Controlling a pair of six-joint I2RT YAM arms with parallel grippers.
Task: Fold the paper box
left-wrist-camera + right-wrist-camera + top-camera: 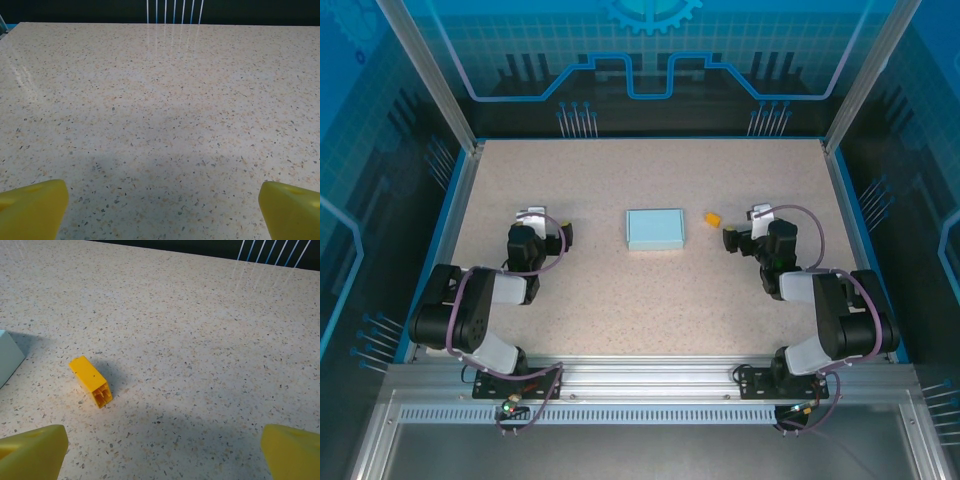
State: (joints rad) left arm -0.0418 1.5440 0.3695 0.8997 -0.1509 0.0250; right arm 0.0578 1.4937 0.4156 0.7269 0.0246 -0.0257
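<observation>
The paper box [655,229] is a pale light-blue shallow rectangular box lying flat in the middle of the table. One corner of the paper box [7,357] shows at the left edge of the right wrist view. My left gripper [548,223] rests to the left of the box, apart from it, open. Its yellow fingertips [32,207] stand wide over bare table, the left gripper [162,200] holding nothing. My right gripper [745,224] rests to the right of the box, also open, and the right gripper [162,442] is empty between its fingertips [292,450].
A small orange-yellow block [714,218] lies between the box and my right gripper; the same block [90,381] lies on its side ahead and to the left of the right fingers. Blue rails [450,210] border the speckled table [640,300].
</observation>
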